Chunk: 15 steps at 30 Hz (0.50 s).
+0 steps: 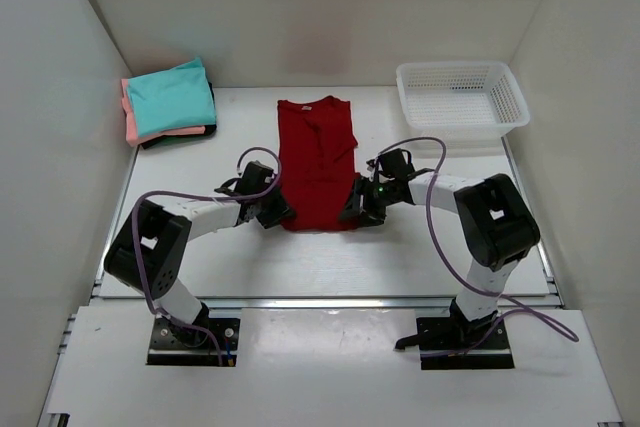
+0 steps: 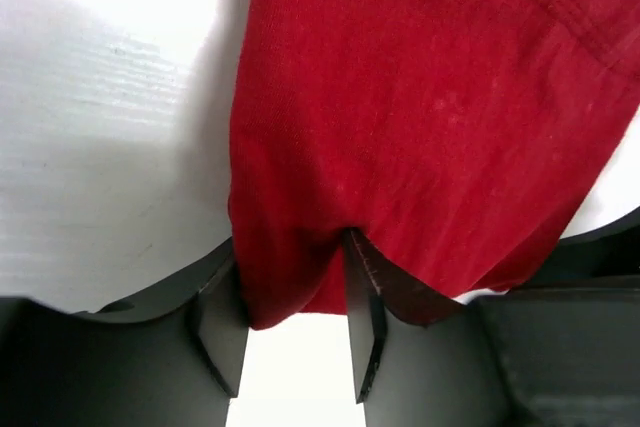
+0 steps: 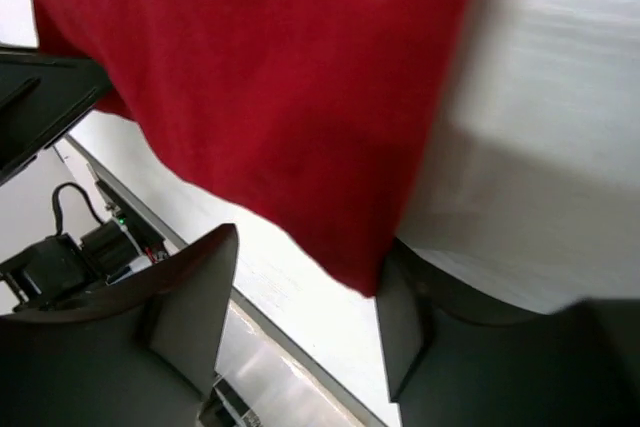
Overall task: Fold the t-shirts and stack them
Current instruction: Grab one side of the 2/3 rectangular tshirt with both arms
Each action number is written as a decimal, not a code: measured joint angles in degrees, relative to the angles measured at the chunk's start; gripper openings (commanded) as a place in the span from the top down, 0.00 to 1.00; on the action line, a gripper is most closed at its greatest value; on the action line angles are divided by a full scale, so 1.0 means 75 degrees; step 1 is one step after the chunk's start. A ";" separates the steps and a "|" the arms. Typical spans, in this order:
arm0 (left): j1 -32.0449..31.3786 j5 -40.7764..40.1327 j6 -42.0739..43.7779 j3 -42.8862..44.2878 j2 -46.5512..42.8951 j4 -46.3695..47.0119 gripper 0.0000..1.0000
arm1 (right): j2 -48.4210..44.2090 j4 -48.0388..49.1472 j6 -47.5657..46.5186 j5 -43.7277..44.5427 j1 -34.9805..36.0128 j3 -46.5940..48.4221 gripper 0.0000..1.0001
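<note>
A dark red t-shirt (image 1: 316,162) lies flat on the table, folded lengthwise, collar to the far side. My left gripper (image 1: 272,215) is at its near left corner, open, with the shirt's hem (image 2: 290,277) lying between the fingers. My right gripper (image 1: 355,212) is at the near right corner, open wide, with the shirt's corner (image 3: 350,247) beside its right finger (image 3: 400,327). A stack of folded t-shirts (image 1: 168,99), teal on top, salmon-pink and a dark one below, sits at the far left.
A white plastic mesh basket (image 1: 460,97) stands at the far right. White walls close in the table on the left, right and far sides. Purple cables loop over both arms.
</note>
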 measured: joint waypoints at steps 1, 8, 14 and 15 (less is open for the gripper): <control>0.0000 -0.0012 -0.0032 0.0000 0.0009 0.0058 0.53 | -0.0047 0.0058 0.0026 0.0041 0.0055 -0.0017 0.46; 0.0009 -0.0236 -0.0216 -0.0449 -0.0163 0.0525 1.00 | -0.0574 0.0761 0.0239 0.0125 0.0052 -0.1268 1.00; -0.0020 -0.0134 -0.0128 -0.1445 -0.1501 0.0201 1.00 | -0.1102 0.0580 -0.0152 0.0207 -0.0029 -0.1699 1.00; -0.0032 -0.0076 -0.0131 -0.1684 -0.1967 0.0017 0.99 | -0.1306 0.0487 -0.0216 0.0239 0.0015 -0.1842 1.00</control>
